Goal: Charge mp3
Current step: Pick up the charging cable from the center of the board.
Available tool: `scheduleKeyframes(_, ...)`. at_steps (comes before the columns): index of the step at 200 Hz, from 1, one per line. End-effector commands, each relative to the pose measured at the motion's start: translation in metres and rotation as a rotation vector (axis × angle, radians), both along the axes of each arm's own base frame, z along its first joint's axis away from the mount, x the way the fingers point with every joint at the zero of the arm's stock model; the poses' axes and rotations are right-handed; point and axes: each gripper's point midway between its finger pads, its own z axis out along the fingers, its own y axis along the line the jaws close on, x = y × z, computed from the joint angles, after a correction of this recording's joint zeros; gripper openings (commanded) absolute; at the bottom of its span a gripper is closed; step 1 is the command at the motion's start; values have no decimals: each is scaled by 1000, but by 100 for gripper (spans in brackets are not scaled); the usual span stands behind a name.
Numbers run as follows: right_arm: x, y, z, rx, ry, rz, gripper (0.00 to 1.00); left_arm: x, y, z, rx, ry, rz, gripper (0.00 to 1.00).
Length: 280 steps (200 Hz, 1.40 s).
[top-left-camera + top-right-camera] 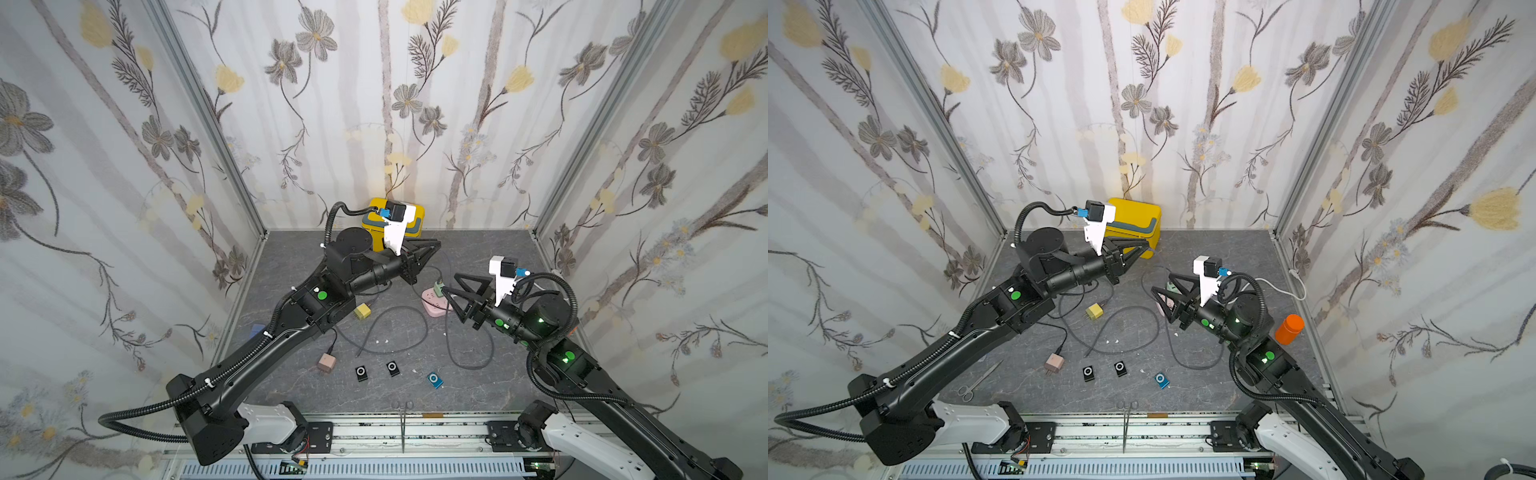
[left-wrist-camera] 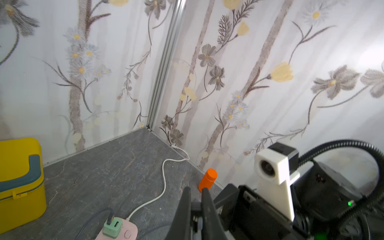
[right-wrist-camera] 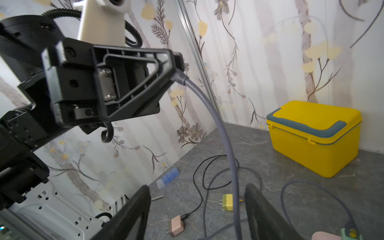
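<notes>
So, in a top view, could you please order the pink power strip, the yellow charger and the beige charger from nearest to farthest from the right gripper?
1. Pink power strip, directly beneath the right gripper.
2. Yellow charger, mid-table beside the left arm.
3. Beige charger, farthest, toward the front left.

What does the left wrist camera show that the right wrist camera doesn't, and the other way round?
Only the left wrist view: the orange bottle by the wall and the white cord leaving the pink power strip. Only the right wrist view: the grey cable's end pinched in the left gripper, the yellow charger, the pink charger, the blue pill box. Both: the yellow box and the green adapter.
</notes>
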Motion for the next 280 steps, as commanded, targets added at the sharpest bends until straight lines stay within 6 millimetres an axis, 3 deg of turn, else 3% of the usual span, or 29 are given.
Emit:
scheduleKeyframes(1,-6,-1,33,207,-11,48,72,25,14,13,-145,15,196,0)
scheduleKeyframes(50,13,-8,33,270,7,-26,78,27,14,-18,-298,75,281,0)
scheduleKeyframes(101,28,-6,37,407,24,3,80,21,23,-24,-441,89,308,0)
scheduleKeyframes(139,34,-3,40,435,42,15,77,18,13,-30,-408,85,301,0)
scheduleKeyframes(190,38,-35,53,368,52,-183,81,34,29,-48,-309,113,458,0)
scheduleKeyframes(248,32,-2,24,442,226,2,72,33,13,-42,-381,100,389,0)
scheduleKeyframes(280,29,6,25,508,248,65,67,31,6,-44,-388,102,362,0)
